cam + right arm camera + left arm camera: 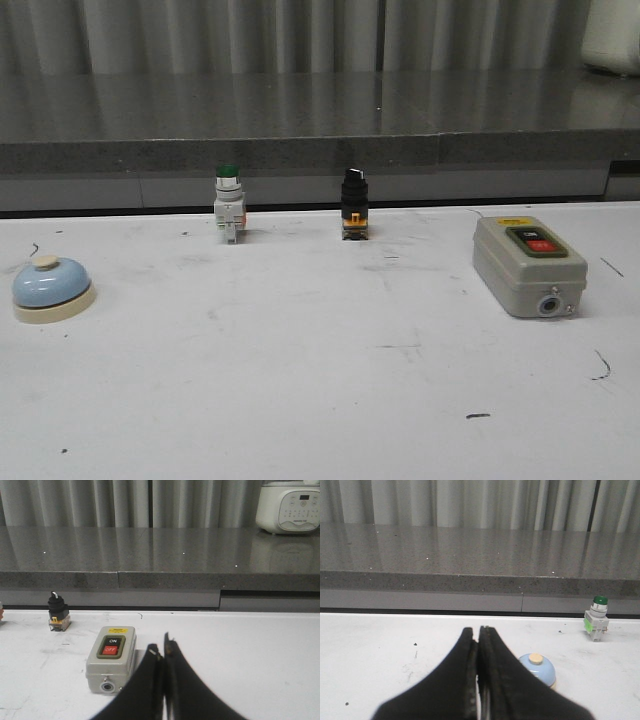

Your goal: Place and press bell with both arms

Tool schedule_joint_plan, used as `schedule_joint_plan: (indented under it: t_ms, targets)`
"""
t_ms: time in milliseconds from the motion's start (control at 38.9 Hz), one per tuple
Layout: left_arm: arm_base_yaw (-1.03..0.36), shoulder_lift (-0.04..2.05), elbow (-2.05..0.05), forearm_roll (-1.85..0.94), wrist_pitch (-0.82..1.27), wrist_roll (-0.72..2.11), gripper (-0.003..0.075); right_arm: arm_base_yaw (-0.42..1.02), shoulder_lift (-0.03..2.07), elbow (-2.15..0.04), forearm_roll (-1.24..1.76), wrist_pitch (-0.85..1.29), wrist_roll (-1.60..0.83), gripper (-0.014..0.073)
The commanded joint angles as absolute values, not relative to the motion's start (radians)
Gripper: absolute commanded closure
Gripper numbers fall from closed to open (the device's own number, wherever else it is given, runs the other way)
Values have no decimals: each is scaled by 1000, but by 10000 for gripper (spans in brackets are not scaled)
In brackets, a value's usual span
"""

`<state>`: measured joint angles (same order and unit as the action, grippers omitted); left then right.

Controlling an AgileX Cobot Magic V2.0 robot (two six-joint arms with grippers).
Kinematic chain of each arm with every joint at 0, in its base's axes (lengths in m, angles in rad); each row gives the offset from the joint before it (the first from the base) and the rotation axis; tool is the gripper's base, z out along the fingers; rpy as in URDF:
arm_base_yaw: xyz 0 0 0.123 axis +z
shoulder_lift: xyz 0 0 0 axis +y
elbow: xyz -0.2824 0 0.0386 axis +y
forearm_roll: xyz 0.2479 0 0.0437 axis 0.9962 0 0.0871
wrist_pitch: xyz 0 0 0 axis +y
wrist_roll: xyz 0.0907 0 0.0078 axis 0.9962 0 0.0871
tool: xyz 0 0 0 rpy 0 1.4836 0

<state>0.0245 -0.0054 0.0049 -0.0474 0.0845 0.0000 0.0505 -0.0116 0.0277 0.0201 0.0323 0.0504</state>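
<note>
The small light-blue dome bell with cream base and knob sits at nine o'clock on the scuffed white counter, untouched. The left tool hangs near it, fingers pressed together. The right tool, likewise closed, hovers beside the grey switch box.

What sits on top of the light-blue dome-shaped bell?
A cream knob sits at the top of the light-blue dome-shaped bell, with nothing else on it. A cream round base shows beneath the dome; whatever lies under the base is hidden.
</note>
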Motion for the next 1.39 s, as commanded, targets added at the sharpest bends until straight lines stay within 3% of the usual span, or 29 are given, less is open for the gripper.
schedule_joint_plan:
  t_ms: [0, 771, 926, 1363]
  targets:
    - [16, -21, 28, -54, 0, 0, 740, 43, -27, 21, 8, -48, 48, 645]
    - [16, -21, 28, -54, 0, 0, 740, 43, -27, 21, 8, -52, 48, 645]
    - [16, -21, 13, -107, -76, -7, 740, 43, -27, -3, 8, -47, 48, 645]
    - [14, 90, -444, -114, 141, -7, 740, 43, 66, -385, 0, 179, 47, 645]
